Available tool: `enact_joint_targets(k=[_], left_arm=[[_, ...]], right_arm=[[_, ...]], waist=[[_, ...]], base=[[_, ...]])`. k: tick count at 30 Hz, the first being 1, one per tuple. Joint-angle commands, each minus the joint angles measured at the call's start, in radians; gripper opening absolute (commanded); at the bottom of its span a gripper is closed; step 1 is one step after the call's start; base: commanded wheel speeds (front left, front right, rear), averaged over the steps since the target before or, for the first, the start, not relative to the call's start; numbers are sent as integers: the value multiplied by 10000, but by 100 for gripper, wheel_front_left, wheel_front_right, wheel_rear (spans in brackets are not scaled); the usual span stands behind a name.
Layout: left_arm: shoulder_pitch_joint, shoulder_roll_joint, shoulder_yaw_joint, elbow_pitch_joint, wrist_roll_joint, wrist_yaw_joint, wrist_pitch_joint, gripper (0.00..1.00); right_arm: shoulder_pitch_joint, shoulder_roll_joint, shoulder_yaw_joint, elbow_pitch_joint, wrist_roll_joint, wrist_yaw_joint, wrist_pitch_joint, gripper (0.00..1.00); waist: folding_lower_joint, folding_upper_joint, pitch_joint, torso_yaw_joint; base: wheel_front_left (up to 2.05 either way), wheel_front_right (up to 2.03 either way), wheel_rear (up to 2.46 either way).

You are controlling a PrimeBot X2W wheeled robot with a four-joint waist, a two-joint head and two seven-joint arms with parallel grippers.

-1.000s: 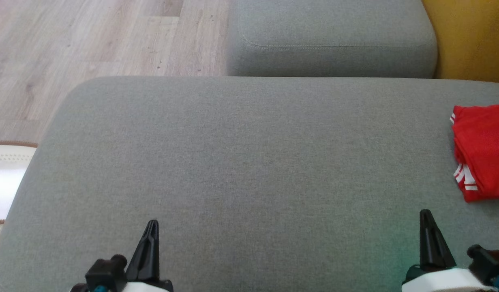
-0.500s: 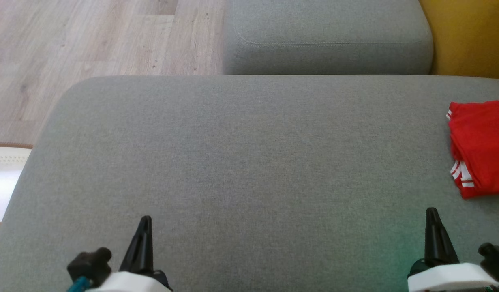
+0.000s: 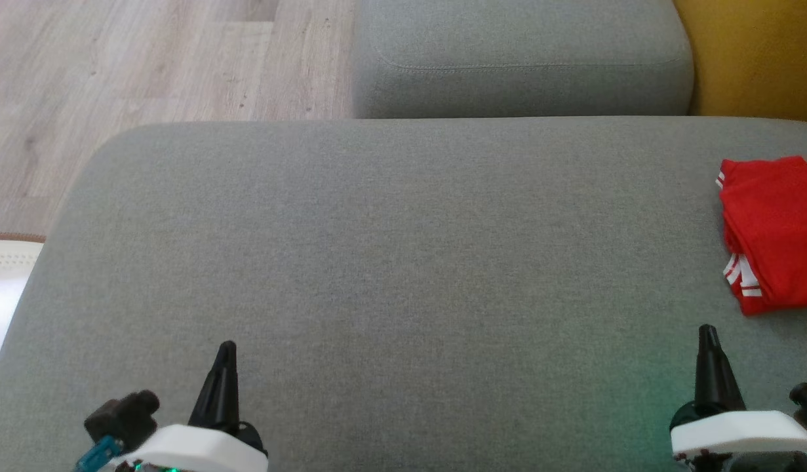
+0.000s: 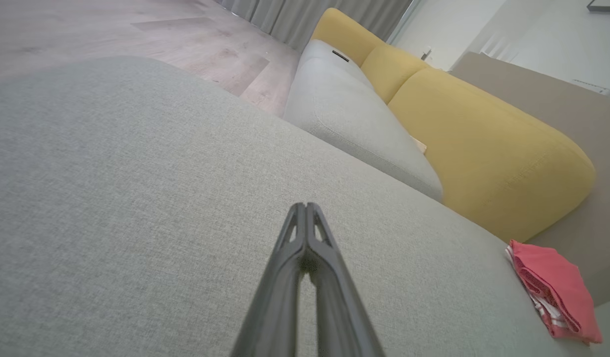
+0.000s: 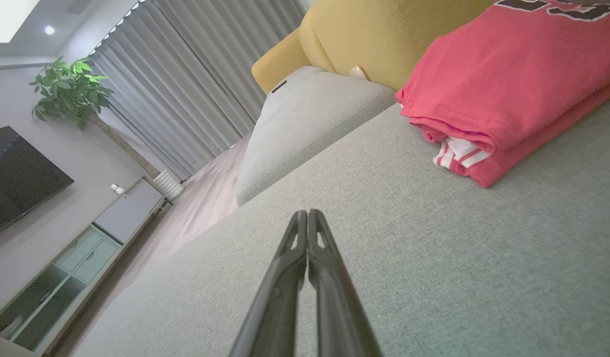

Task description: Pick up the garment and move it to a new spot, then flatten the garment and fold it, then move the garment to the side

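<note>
Since a second ago the left gripper (image 3: pixel 226 346) and right gripper (image 3: pixel 706 329) have spread slightly apart, and the head camera has shifted. Both are closed and empty over the grey cushion (image 3: pixel 403 262). The folded red garment (image 3: pixel 770 233) lies at the cushion's right edge, near the right gripper. Beyond are a second cushion (image 3: pixel 521 59), a yellow backrest (image 3: pixel 750 59) and wood floor (image 3: pixel 147 65).

Folded red garment (image 3: pixel 773 233) on grey cushion (image 3: pixel 377 262), far right; left gripper (image 3: pixel 226 347), right gripper (image 3: pixel 707 331) closed, empty

The folded garment (image 3: pixel 773 233) lies on the ottoman's (image 3: pixel 377 249) right edge, the sofa cushion (image 3: pixel 521 59) behind.
</note>
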Motion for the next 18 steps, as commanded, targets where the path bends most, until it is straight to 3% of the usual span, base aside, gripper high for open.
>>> enact_joint_targets(k=[1, 18], left_arm=[[-532, 151, 291, -254, -332, -92, 50, 0], [-929, 191, 676, 37, -2508, -354, 496, 0]], right_arm=[[-556, -37, 28, -294, 313, 29, 63, 0], [-894, -48, -73, -203, 2256, 39, 556, 0]], waist=[[0, 0, 7, -13], [0, 0, 86, -175]], base=[[0, 0, 0], [0, 0, 0]])
